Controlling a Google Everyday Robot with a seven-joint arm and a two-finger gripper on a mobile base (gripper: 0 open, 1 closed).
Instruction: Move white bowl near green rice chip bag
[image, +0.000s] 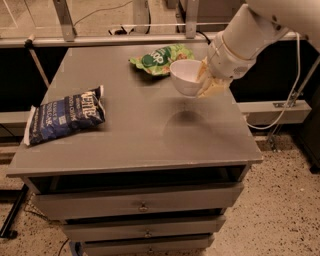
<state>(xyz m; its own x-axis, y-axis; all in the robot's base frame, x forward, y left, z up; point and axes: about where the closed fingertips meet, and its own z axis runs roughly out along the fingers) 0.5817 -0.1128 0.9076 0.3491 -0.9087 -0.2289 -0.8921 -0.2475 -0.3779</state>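
The white bowl (185, 76) is held tilted above the grey table (145, 130), its shadow on the surface below it. My gripper (206, 80) comes in from the upper right and is shut on the bowl's right rim, with cream fingers (210, 86) on the rim. The green rice chip bag (159, 58) lies flat at the table's far edge, just behind and left of the bowl. The bowl hides the bag's near right corner.
A larger dark blue chip bag (65, 116) with white lettering lies at the table's left. Drawers (142, 205) run below the front edge. A metal rail (115, 37) and posts stand behind the table. A white cable (295, 85) hangs at right.
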